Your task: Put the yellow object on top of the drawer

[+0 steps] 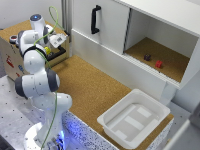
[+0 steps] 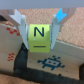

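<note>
Yellow object (image 2: 38,38) sits clamped in end effector (image 2: 39,31) over drawer (image 1: 11,55).

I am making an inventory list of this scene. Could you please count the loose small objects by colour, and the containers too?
Yellow object, held in the tool: 1
Red small piece in the open cabinet: 1
Dark small piece in the same cabinet: 1
White tray: 1
Wooden drawer: 1
Total: 5
</note>
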`<move>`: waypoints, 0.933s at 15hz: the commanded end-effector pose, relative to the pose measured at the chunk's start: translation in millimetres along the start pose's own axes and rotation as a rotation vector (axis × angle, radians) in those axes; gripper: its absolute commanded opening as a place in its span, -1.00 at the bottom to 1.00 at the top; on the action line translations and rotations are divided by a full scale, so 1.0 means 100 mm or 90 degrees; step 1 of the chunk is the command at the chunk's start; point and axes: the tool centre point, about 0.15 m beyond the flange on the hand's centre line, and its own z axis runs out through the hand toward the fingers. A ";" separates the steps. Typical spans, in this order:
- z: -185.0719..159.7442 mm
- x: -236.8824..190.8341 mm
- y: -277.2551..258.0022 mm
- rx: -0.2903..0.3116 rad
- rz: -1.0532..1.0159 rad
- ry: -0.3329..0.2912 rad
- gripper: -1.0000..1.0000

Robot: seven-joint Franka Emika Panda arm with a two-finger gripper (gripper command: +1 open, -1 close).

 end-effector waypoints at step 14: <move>0.46 1.27 0.76 0.128 -0.110 -0.067 -1.00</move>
